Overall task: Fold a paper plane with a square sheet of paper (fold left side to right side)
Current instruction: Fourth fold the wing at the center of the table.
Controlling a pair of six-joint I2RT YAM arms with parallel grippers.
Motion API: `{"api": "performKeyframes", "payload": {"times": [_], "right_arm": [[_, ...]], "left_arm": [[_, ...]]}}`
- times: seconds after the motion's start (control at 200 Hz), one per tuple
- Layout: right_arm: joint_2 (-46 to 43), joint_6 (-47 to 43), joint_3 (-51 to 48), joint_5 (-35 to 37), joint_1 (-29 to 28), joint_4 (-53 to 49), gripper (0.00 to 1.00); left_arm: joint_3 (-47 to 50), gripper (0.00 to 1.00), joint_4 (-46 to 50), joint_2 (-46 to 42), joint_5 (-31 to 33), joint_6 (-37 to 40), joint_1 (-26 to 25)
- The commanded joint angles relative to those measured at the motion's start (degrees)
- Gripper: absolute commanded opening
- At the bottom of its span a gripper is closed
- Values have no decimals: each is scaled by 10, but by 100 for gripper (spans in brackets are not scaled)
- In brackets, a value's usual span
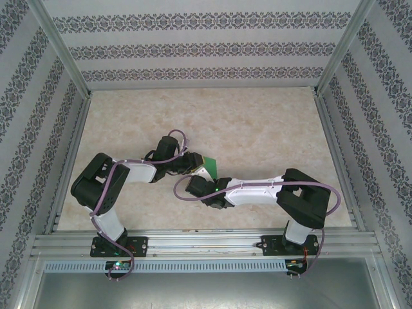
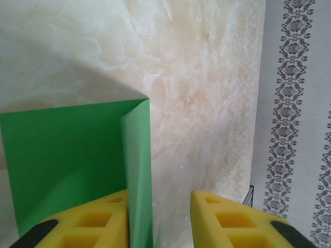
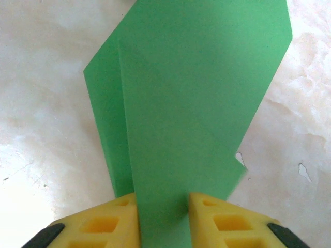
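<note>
The square sheet of paper (image 1: 210,168) is bright green and lies partly folded at the table's middle, mostly hidden under both wrists. My left gripper (image 1: 195,165) comes at it from the left and my right gripper (image 1: 194,187) from the near right. In the left wrist view the paper (image 2: 67,155) lies to the left with a raised flap against the left finger (image 2: 98,222). The left gripper (image 2: 159,227) is partly open, with the flap in the gap. In the right wrist view the creased paper (image 3: 196,93) fills the narrow gap of my right gripper (image 3: 163,222), whose yellow fingers (image 3: 227,225) stand apart.
The beige marble-look table (image 1: 257,122) is boxed in by patterned walls (image 1: 193,48) at the back and both sides. A metal rail (image 1: 206,244) runs along the near edge by the arm bases. The right wall (image 2: 300,129) stands beyond the left gripper's far side.
</note>
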State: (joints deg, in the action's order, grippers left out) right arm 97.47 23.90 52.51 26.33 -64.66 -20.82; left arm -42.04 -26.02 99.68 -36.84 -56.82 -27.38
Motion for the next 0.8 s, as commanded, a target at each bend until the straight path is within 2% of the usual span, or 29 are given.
{"api": "performKeyframes", "payload": {"times": [0.0,0.215,0.365,0.495,0.794], "right_arm": [[2,4,0,24,-4,-12,23],[3,9,-7,29,-4,-11,6],[8,6,-8,29,-4,-10,0],[14,4,-12,23,-4,-8,0],[23,-6,-15,5,-3,2,0]], "left_arm": [[-12,33,19,-21,7,14,-4],[-7,36,33,-35,14,21,-2],[8,39,37,-59,12,25,12],[39,41,70,-114,16,43,47],[94,46,222,-279,18,111,161]]}}
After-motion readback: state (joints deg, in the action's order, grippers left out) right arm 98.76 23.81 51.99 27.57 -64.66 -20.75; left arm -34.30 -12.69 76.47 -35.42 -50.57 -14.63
